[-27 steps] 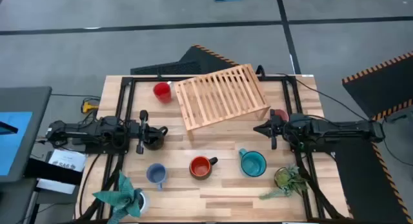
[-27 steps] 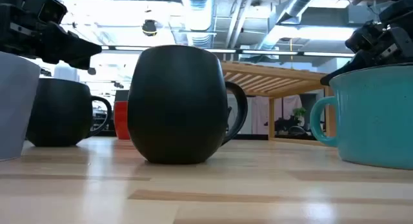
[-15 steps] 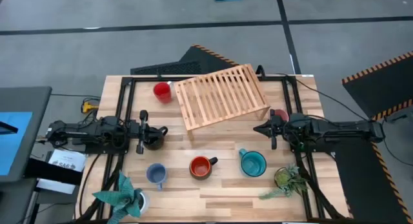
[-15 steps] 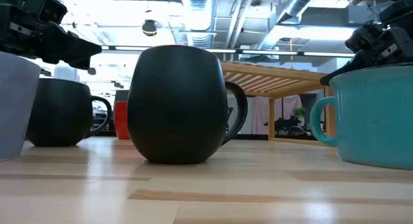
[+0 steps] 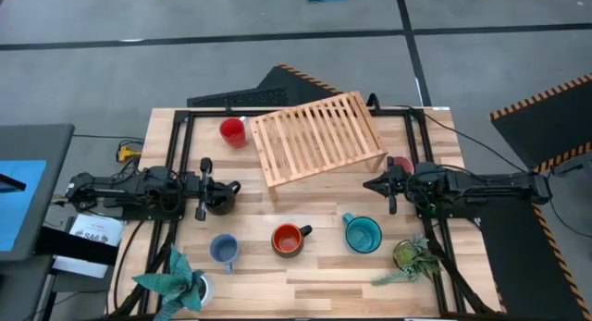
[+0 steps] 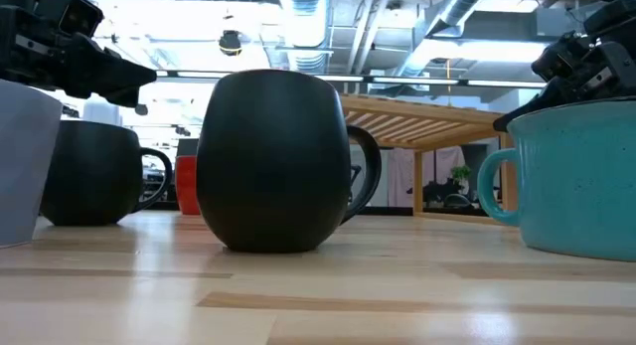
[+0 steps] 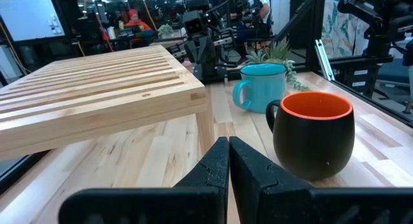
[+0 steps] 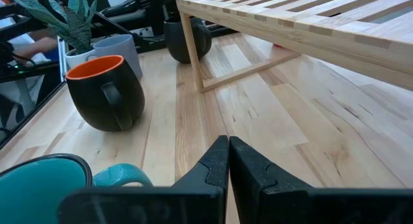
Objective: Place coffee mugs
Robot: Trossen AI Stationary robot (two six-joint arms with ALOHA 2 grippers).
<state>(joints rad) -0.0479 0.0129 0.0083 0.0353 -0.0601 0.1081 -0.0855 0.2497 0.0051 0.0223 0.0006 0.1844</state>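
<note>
With both sets of jaws closed together and holding nothing, the left gripper [image 5: 205, 185] beside the black mug [image 5: 220, 200] and the right gripper [image 5: 389, 185] near the teal mug [image 5: 361, 234] risk knocking these over if lowered unopened.

Six mugs stood upright: red [image 5: 231, 131] upper left, black [image 5: 219, 200], blue [image 5: 224, 251], orange [image 5: 288, 239], teal [image 5: 361, 234] lower, pink [image 5: 400, 164] right.
</note>
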